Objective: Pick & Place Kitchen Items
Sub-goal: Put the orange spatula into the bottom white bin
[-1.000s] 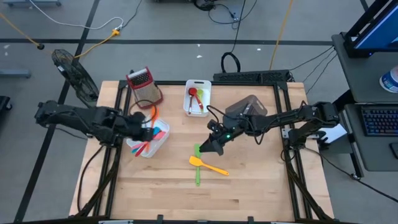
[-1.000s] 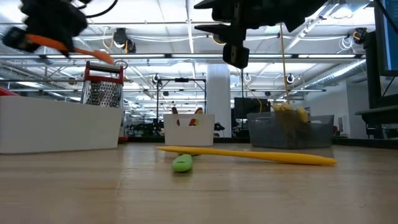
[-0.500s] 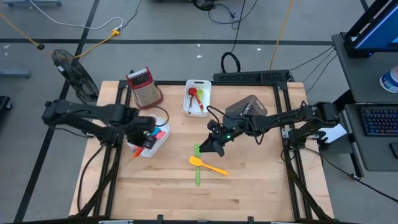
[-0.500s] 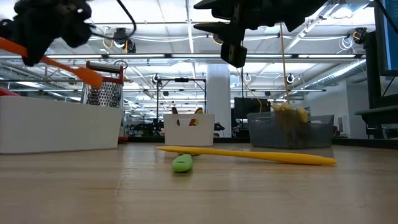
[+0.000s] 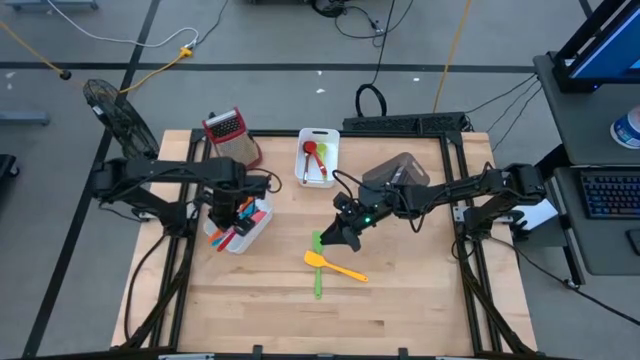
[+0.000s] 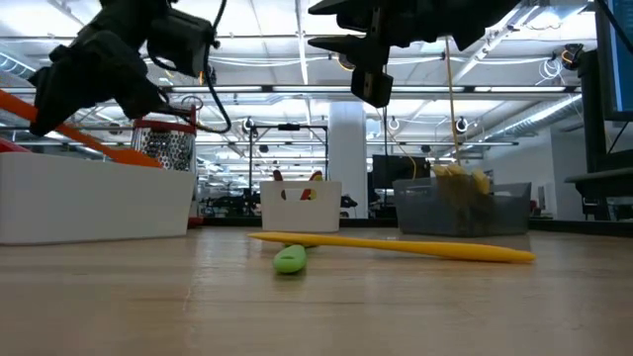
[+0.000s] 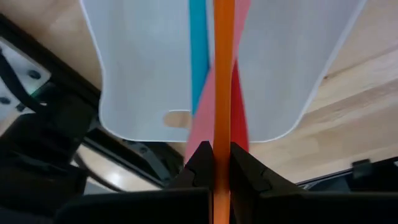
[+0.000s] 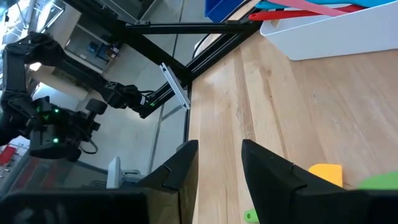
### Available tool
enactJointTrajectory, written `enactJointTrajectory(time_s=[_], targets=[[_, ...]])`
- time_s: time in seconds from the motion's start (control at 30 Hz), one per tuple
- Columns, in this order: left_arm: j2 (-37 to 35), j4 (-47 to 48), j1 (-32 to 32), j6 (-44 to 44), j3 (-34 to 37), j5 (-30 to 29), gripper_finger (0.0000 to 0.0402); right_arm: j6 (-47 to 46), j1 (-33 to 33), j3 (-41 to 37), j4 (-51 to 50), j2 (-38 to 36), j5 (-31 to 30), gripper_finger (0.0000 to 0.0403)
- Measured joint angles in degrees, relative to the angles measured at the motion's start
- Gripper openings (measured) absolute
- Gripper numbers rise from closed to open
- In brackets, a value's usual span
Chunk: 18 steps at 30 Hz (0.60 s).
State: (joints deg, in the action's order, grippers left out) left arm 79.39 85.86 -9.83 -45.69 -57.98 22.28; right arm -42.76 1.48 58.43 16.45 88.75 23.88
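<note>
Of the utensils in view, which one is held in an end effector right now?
The orange utensil, clamped by the left end effector above the white bin. The yellow spatula and green utensil lie loose on the table.

Wooden tabletop (image 5: pixel 400 300): grater (image 5: pixel 232 140) near far-left corner, white bin (image 5: pixel 318 160) at far edge, another bin (image 5: pixel 262 222) left, grey bin (image 5: pixel 398 172), green spatula (image 5: pixel 318 268) and yellow spatula (image 5: pixel 336 266) crossing mid-table.

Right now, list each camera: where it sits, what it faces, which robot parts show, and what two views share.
High: overhead, looking down; both arms, left claw over the white bin.
Low: table level, facing the room; yellow spatula, right claw above.
Left wrist: over the bin; fingers shut on the orange utensil.
Right wrist: facing along the tabletop; open claw.
Shared: high and low both show the yellow spatula.
</note>
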Motion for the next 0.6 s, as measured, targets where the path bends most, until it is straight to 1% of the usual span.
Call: enactJointTrajectory(time_s=[0.27,0.37,0.5,0.6], targets=[[3.27,1.12,-4.88,6.92,0.00,0.37,0.0012,-0.02,0.00,-0.02,-0.01,0.00,-0.02,0.0116],[4.37,1.18,-5.79,8.70,0.02,1.56,0.0012,-0.02,0.00,-0.02,0.00,0.00,-0.07,0.0116],[4.72,1.76,-6.32,10.74,0.00,1.75,0.0013,-0.02,0.00,-0.02,0.00,0.00,-0.11,0.0116],[4.72,2.19,-6.29,10.98,0.00,0.78,0.0029,-0.02,0.00,-0.04,0.00,0.00,-0.19,0.0117]])
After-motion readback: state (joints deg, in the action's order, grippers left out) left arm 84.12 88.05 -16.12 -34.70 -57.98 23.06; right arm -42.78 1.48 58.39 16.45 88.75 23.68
